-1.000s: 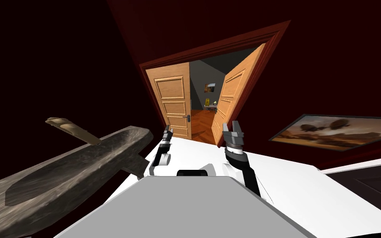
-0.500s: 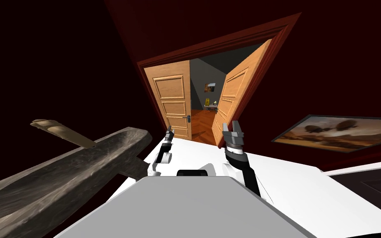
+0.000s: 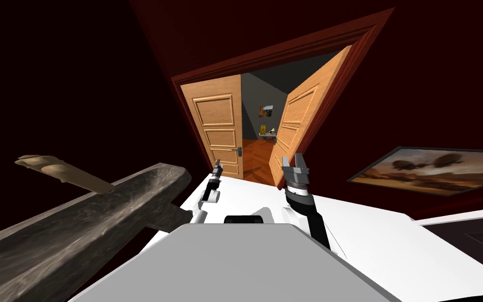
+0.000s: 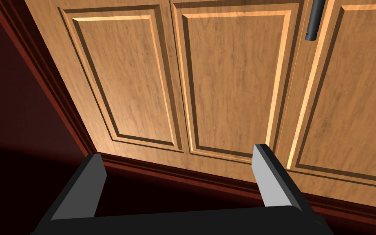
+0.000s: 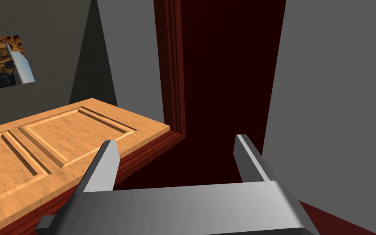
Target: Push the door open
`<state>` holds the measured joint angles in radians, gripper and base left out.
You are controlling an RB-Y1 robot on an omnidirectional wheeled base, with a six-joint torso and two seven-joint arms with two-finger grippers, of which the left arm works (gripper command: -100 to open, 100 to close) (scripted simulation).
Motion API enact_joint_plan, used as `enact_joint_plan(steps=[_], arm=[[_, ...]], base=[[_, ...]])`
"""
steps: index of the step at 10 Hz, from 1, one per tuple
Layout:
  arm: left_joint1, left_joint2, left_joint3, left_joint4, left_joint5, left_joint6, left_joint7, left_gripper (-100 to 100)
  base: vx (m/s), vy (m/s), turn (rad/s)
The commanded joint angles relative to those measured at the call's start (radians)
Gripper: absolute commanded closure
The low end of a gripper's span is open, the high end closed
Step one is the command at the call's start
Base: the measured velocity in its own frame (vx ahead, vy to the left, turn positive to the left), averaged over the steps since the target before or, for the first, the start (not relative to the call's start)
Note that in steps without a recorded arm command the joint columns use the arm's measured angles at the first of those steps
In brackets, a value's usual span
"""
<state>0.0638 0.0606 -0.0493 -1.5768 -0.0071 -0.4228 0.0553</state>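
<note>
The wooden door leaf (image 3: 217,126) with the dark handle (image 3: 239,150) sits in the left half of the dark red door frame (image 3: 282,52), about flush with it. The other leaf (image 3: 300,115), in the frame's right half, is swung inward — a room (image 3: 256,157) shows between them. The left arm stretches forward, the left claw (image 3: 217,169) released, fingers (image 4: 275,179) apart and aimed at the leaf's panels (image 4: 232,81) close by the frame's trim. The right arm is raised before the frame's right half — the right claw (image 3: 294,160) released too.
</note>
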Motion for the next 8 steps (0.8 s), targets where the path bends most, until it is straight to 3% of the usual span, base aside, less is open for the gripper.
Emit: enact_joint_plan(steps=[1, 3, 6, 8], arm=[[-0.014, -0.006, -0.002, 0.038, -0.001, -0.002, -0.006, -100], [-0.065, -0.007, 0.000, 0.104, 0.001, -0.004, -0.010, -100], [-0.090, -0.008, 0.001, 0.162, 0.002, -0.005, -0.012, -100], [-0.141, -0.011, 0.002, 0.228, 0.005, -0.007, -0.017, -100]], base=[[0.071, 0.020, -0.006], [0.071, 0.023, -0.008], [0.050, 0.021, -0.006], [0.058, 0.019, -0.011]])
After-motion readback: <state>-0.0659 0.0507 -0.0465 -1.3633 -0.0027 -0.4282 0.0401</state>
